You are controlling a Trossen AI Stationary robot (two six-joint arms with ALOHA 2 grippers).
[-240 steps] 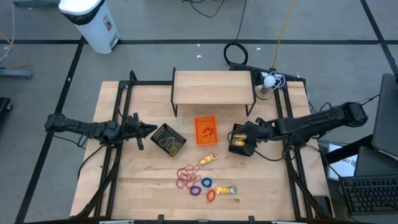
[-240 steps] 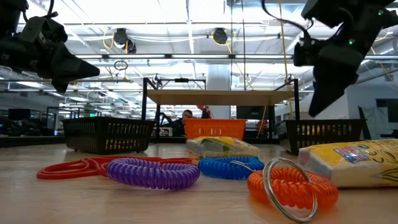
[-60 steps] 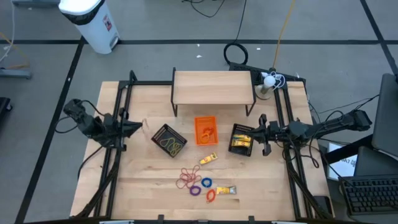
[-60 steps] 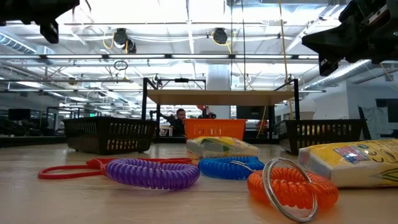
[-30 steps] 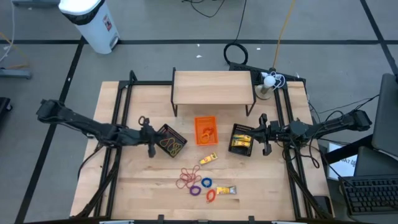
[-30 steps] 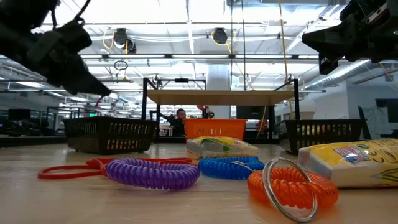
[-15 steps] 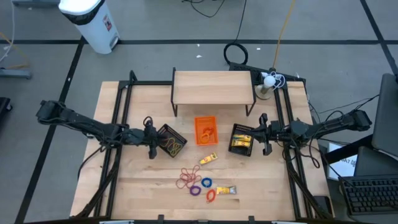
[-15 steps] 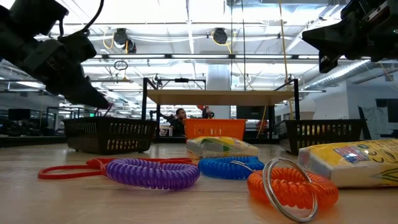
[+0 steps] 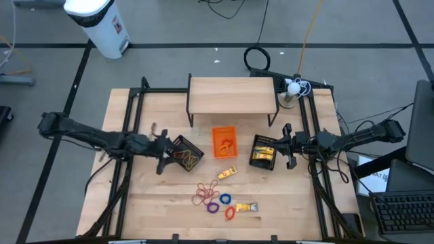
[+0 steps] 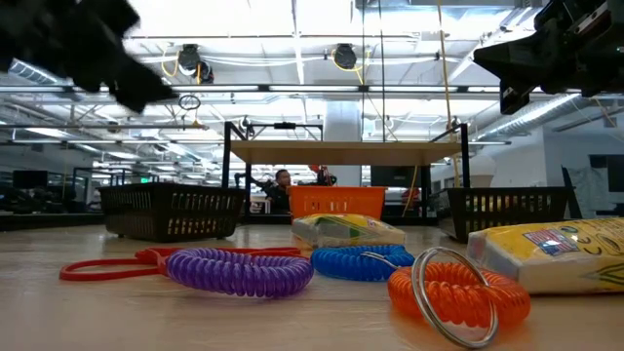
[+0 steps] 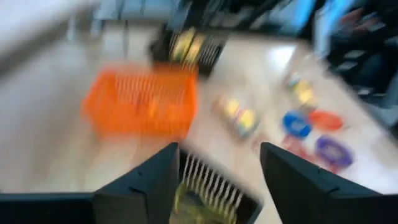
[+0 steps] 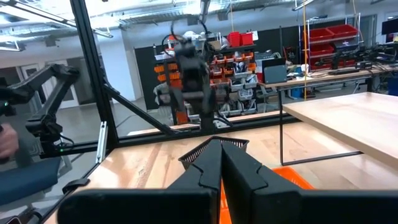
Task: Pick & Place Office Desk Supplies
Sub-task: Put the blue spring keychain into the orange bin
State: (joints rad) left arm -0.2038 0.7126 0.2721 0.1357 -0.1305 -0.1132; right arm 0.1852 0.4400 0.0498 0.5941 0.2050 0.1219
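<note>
Loose supplies lie near the table's front: red rubber bands (image 9: 203,194), a purple ring (image 9: 213,207), a blue ring (image 9: 224,198), an orange ring (image 9: 230,213) and two yellow packets (image 9: 227,173) (image 9: 247,207). My left gripper (image 9: 163,147) hangs open above the left edge of the left black mesh tray (image 9: 184,152); its fingers stand apart over the tray (image 11: 205,194), which has yellowish bands in it. My right gripper (image 9: 288,146) is shut and waits beside the right black mesh tray (image 9: 263,152), which has yellow packets in it.
A small orange tray (image 9: 224,142) sits between the two mesh trays. A wooden shelf on thin black legs (image 9: 232,95) stands at the back. Black frame rails (image 9: 129,122) run along both sides of the table. Bare wood lies at the front left.
My left gripper has risen from just above the left mesh tray and tipped its fingers up toward level. The thin reddish band seen at its tips in the low view no longer shows there.
</note>
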